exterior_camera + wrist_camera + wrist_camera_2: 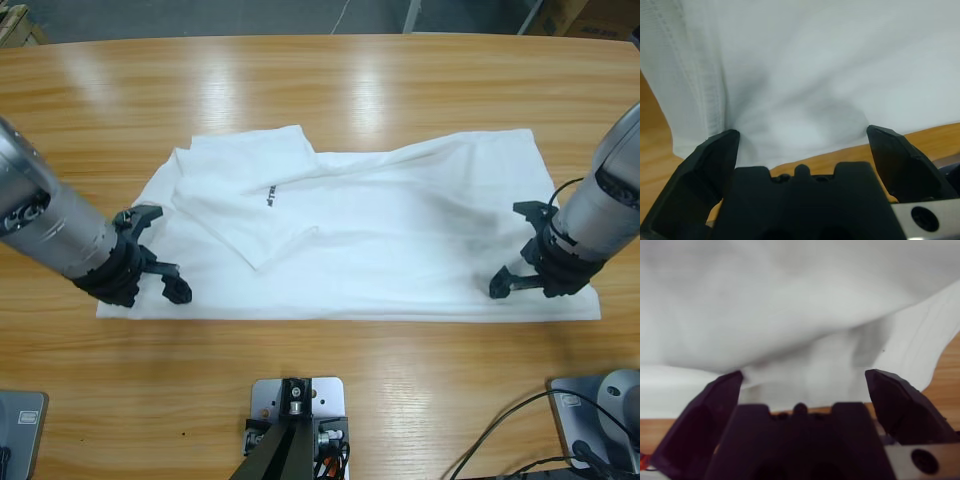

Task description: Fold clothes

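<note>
The clothes, one white T-shirt (400,230), lie spread across the middle of the wooden table (320,90). One upper-left flap is folded over and shows tiny dark print (271,196). My left gripper (160,255) is moving at the shirt's left edge, open, its jaws straddling the hem. In the left wrist view the left gripper (800,137) has white fabric (815,60) between its spread jaws. At the shirt's right edge my right gripper (515,248) is open as well. The right wrist view shows the right gripper (802,380) against rumpled cloth (790,300).
Bare wood (650,145) lies beside the hem in the left wrist view, and more wood (947,375) shows past the shirt's edge in the right wrist view. Cardboard boxes (580,15) stand beyond the table's far edge.
</note>
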`<state>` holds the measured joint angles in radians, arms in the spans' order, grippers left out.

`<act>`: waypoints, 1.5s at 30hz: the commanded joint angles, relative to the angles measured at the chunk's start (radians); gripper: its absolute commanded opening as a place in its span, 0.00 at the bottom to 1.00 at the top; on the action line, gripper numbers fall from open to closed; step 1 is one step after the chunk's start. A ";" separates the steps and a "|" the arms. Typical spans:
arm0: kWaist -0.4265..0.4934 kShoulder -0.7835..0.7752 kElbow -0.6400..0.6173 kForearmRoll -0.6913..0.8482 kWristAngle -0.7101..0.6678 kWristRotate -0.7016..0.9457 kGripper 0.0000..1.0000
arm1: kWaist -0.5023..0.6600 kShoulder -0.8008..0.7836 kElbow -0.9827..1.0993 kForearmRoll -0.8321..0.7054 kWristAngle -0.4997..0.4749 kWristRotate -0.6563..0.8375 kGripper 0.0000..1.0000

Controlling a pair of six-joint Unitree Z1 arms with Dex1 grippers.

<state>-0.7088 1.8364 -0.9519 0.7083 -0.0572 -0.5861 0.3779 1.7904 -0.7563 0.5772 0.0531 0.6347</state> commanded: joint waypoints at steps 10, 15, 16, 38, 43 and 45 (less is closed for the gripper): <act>-0.060 -0.311 0.085 0.037 0.076 -0.119 1.00 | 0.087 -0.255 -0.047 0.179 -0.134 0.051 1.00; -0.060 -0.271 0.061 -0.120 0.118 -0.106 1.00 | 0.037 -0.221 -0.041 -0.050 -0.116 -0.134 1.00; -0.059 -0.238 0.059 -0.149 0.118 -0.111 1.00 | -0.006 -0.203 -0.047 -0.069 -0.095 -0.165 1.00; 0.336 0.185 -0.568 0.147 -0.081 0.670 0.93 | -0.172 -0.105 -0.260 -0.145 0.109 -0.474 0.99; 0.434 0.231 -0.573 0.138 -0.122 0.495 0.86 | -0.172 -0.063 -0.265 -0.154 0.109 -0.471 0.99; 0.462 0.249 -0.576 0.119 -0.165 0.421 0.86 | -0.172 -0.051 -0.264 -0.160 0.109 -0.471 0.99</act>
<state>-0.3374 1.9781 -1.5141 0.8353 -0.1323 0.0074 0.2200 1.6612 -1.0265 0.4355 0.1448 0.1668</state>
